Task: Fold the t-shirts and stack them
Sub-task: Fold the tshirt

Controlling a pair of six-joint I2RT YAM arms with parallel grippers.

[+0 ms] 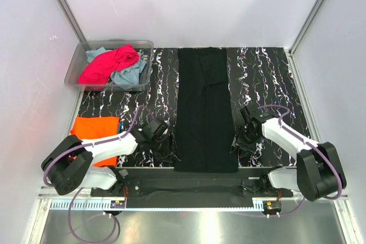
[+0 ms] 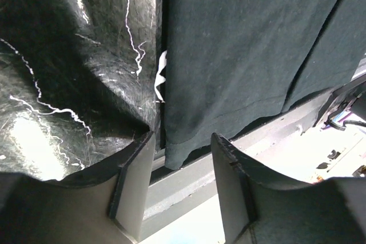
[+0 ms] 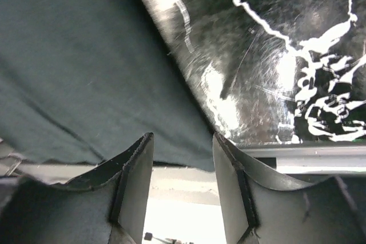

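The black t-shirt (image 1: pixel 205 110) is laid out as a long narrow strip down the middle of the table (image 1: pixel 260 72), from the far edge to the near edge, with its near hem at the table's front rim. An orange t-shirt (image 1: pixel 94 125) is seen folded flat at the near left, well apart from the strip. A pink t-shirt (image 1: pixel 108 64) and a teal t-shirt (image 1: pixel 132 75) are heaped in the bin (image 1: pixel 73 71) at the far left corner.

The left claw (image 2: pixel 182 136) is set at the strip's near left corner and the right claw (image 3: pixel 183 136) at its near right corner. Both are held partly spread. In each wrist view the hem corner is framed in the gap between the jaws, and no cloth is pinched yet.

The step in hand is judged to be a grip on both near corners, so that the near end can be carried over toward the far end. Every layer at each corner should be caught, not the top one alone, so the jaws are best pushed well past the hem before being pressed together. The corners should then be lifted level and kept at the strip's own width, or the fold will be skewed.
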